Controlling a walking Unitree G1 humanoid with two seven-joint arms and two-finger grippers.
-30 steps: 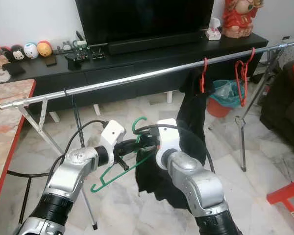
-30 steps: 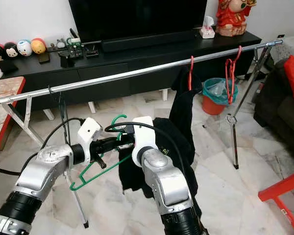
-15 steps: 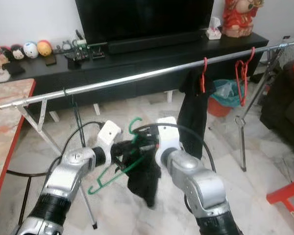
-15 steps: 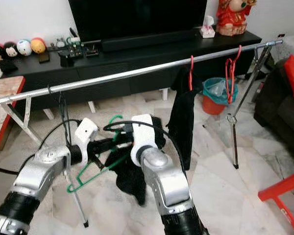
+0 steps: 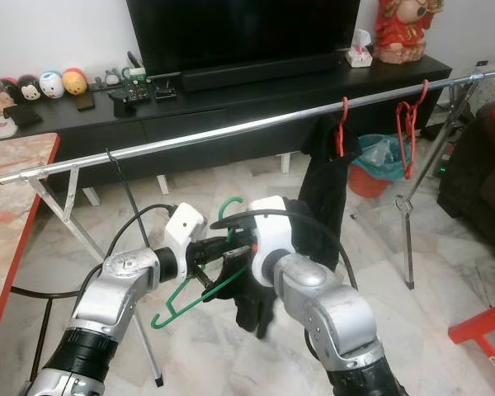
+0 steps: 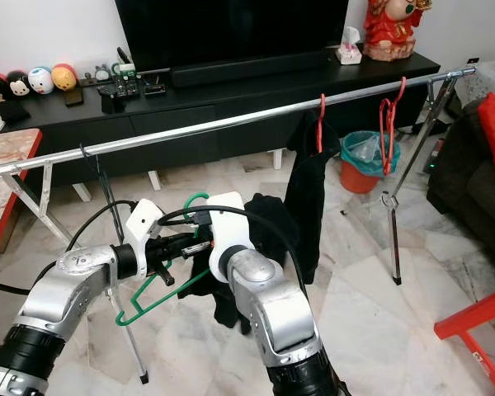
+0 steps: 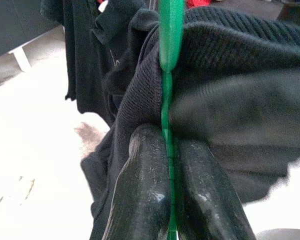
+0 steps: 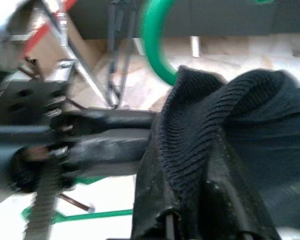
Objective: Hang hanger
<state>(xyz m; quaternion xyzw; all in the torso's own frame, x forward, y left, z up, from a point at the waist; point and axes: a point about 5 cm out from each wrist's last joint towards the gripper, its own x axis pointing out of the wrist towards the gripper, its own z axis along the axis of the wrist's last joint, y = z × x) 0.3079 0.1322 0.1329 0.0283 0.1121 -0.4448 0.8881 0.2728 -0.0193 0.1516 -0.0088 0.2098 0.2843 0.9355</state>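
My left gripper (image 5: 208, 252) is shut on a green plastic hanger (image 5: 184, 299) just below its hook; in the left wrist view both fingers (image 7: 146, 165) pinch the green hanger (image 7: 170, 30). A black knit garment (image 5: 254, 305) is bunched over the hanger and hangs under it. My right gripper (image 8: 195, 212) presses in from the right and is shut on that black garment (image 8: 230, 115), beside the left gripper's fingers (image 8: 105, 136). Both are held low, in front of the long silver rail (image 5: 231, 130).
On the rail hang a red hanger carrying a black garment (image 5: 323, 186) and empty red hangers (image 5: 409, 132) further right. Behind it stands a black TV bench (image 5: 231, 99). A teal bin (image 5: 381, 155), a red stool (image 5: 487, 330), a sofa (image 5: 478, 173) and a red-edged table (image 5: 12, 190) ring the space.
The black garment, spread wide under my right arm a second ago, now hangs as a narrower bunch. My right wrist has shifted slightly left, closer to the left gripper.
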